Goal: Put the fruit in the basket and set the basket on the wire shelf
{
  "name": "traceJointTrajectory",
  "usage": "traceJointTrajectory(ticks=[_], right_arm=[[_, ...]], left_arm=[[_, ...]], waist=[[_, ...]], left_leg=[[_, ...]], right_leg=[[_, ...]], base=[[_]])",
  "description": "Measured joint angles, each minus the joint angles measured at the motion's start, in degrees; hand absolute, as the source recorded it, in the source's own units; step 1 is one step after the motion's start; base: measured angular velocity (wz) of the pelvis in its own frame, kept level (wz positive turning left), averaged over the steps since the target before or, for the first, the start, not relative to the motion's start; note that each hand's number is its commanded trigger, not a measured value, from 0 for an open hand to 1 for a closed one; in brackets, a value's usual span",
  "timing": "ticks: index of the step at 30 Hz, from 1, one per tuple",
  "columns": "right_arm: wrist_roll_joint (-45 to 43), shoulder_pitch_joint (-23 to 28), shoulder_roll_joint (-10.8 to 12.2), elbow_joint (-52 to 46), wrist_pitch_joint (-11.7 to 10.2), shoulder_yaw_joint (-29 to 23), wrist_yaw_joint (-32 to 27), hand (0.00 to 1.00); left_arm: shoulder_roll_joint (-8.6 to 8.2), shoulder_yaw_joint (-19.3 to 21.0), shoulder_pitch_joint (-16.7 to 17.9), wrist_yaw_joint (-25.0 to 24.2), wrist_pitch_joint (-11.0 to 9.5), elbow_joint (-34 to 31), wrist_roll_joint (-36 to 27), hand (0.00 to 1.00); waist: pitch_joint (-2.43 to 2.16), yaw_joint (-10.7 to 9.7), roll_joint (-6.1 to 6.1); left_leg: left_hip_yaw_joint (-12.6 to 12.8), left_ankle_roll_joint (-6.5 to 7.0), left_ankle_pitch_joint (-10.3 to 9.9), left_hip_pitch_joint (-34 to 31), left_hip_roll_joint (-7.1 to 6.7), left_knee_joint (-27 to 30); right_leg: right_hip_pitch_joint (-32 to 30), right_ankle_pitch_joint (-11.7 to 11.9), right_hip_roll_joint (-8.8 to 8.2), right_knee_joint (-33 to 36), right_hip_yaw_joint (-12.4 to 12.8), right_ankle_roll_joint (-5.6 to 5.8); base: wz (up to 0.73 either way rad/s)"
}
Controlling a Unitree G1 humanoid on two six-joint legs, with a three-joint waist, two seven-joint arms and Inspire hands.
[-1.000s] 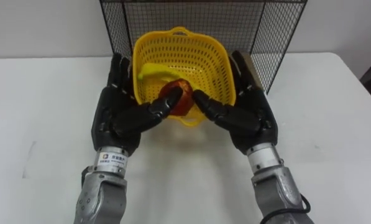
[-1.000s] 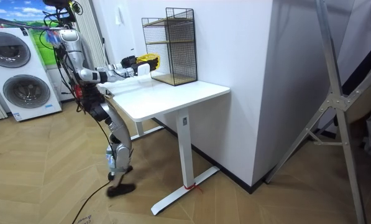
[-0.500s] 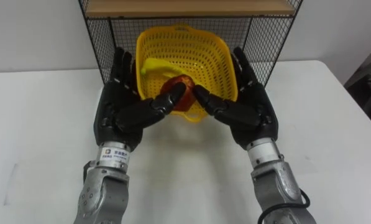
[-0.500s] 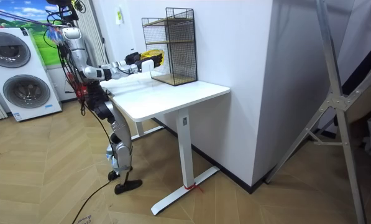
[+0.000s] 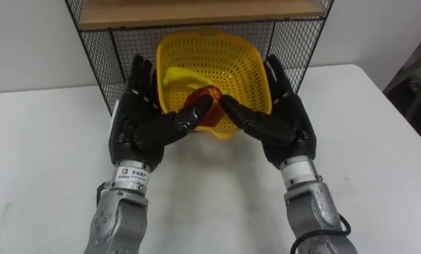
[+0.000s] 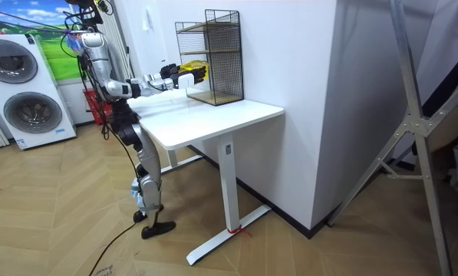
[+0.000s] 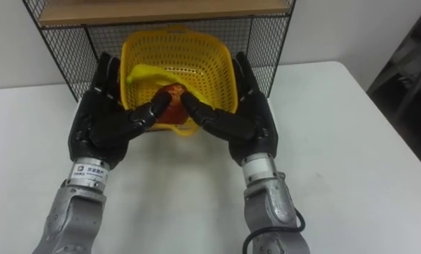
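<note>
A yellow plastic basket [image 5: 249,53] is held off the table between my two hands. My left hand [image 5: 136,127] lies flat against its left wall and my right hand [image 5: 288,130] against its right wall, fingers straight, thumbs meeting at the near rim. Inside lie a yellow banana [image 5: 175,74] and a red round fruit [image 5: 211,118], partly hidden by the thumbs. The black wire shelf [image 5: 90,49] stands right behind, and the basket's far rim reaches its lower opening under the wooden board [image 5: 196,13]. In the room view I stand at the table's end with both arms stretched to the shelf [image 6: 213,57].
The white table [image 5: 41,162] spreads out on both sides of my arms. The shelf stands against the white wall at the table's back. Two washing machines [image 6: 21,92] stand behind me at the room view's left.
My hands have carried the basket forward and a little higher, up to the shelf's lower opening. In the room view I stand straighter and closer to the table. The head view has shifted.
</note>
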Motion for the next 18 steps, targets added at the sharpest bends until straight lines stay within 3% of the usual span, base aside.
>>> traceJointTrajectory(ticks=[6, 14, 18], right_arm=[[0.4, -1.7, -0.3, 1.3, 1.1, -1.3, 0.0, 0.0], [0.2, -9.8, -0.8, 9.7, 6.8, -3.7, -0.3, 0.0], [0.2, -14.0, -0.8, 11.3, 9.5, -4.1, -1.7, 0.0]], left_arm=[[0.67, 0.9, -2.6, 0.5, 2.3, 1.7, 4.7, 0.0], [0.47, 3.2, -9.3, 1.6, 9.2, 8.8, 8.3, 0.0], [0.29, 4.8, -13.5, 2.3, 11.4, 11.9, 8.3, 0.0]], waist=[[0.06, 0.1, 0.06], [0.26, 0.3, -0.24], [0.31, 0.6, -0.46]], left_leg=[[0.1, -0.17, 0.6, 1.8, 0.02, -1.6], [-0.5, -0.46, 1.4, 3.3, 0.09, -2.7], [-0.5, -0.57, 2.1, 3.5, 0.05, -3.9]], right_leg=[[1.8, 0.7, 0.17, -1.2, -0.1, -0.14], [3.7, 1.5, 0.33, -3.2, -1.1, -0.41], [3.9, 2.1, 0.37, -4.3, -1.5, -0.61]], base=[[0.0], [0.03], [0.0]])
